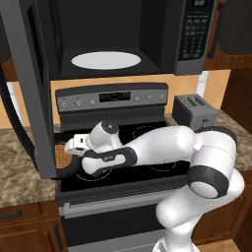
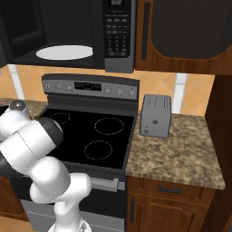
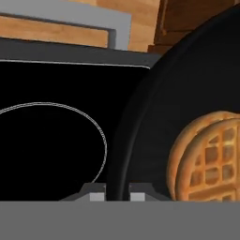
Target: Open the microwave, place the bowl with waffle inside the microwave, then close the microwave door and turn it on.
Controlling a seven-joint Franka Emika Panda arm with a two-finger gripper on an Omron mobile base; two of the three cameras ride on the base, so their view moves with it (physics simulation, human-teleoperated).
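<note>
**Claw pinches the bowl's rim beside the stove**

The large dark-grey microwave above the range stands open, its wide grey-framed door with black glass swung out to the left, and the white round turntable plate lies bare inside. The button panel runs down its right side.

The white arm reaches low and leftward over the black glass-topped stove. In the hand view the two-finger gripper has its two tips drawn close, one on each side of the rim of the small shallow round black bowl, clamped on that thin wall. The round golden-brown waffle with its grid pattern lies in the bowl, right of the fingers.

From the left base camera the bowl sits at the stove's left edge, partly hidden behind the open door, with the waffle's brown edge just showing.

A grey two-slot toaster stands on the speckled stone counter right of the stove.
</note>
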